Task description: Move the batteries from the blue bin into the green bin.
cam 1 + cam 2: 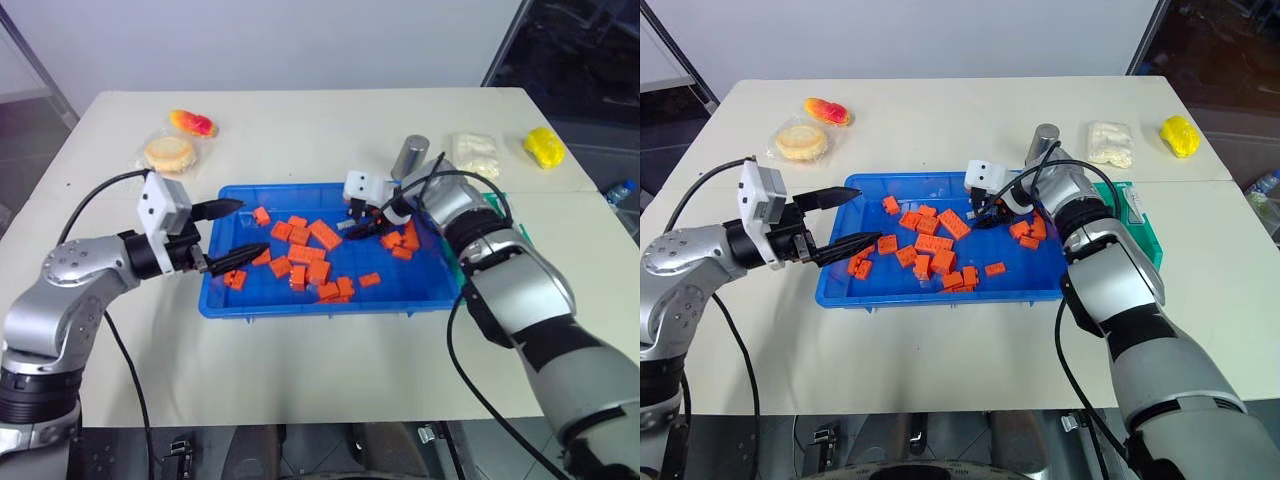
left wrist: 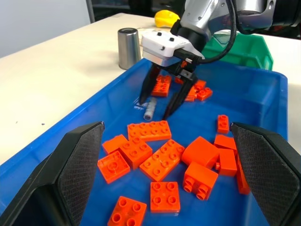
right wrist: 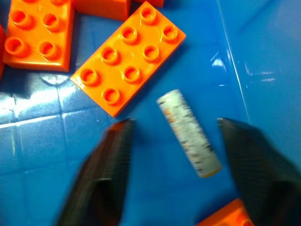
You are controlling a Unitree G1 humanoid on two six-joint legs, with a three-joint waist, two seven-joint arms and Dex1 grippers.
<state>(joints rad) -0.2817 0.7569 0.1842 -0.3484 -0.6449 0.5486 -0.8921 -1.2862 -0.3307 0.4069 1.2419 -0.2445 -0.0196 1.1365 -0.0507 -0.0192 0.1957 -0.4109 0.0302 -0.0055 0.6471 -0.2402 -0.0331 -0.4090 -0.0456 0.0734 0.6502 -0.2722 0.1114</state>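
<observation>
A cream table (image 1: pixel 300 120) fills the picture, with the blue bin (image 1: pixel 240 306) in the middle. One battery (image 3: pixel 188 132) lies flat on the bin floor, upper middle, beside an orange block (image 3: pixel 128 57). The right gripper (image 3: pixel 174 174) points down over it, fingers apart on each side of its long body, holding nothing. The left gripper (image 1: pixel 236 230) waits wide open and empty at the bin's left edge, farther off. The green bin (image 1: pixel 1145 225) sits right.
</observation>
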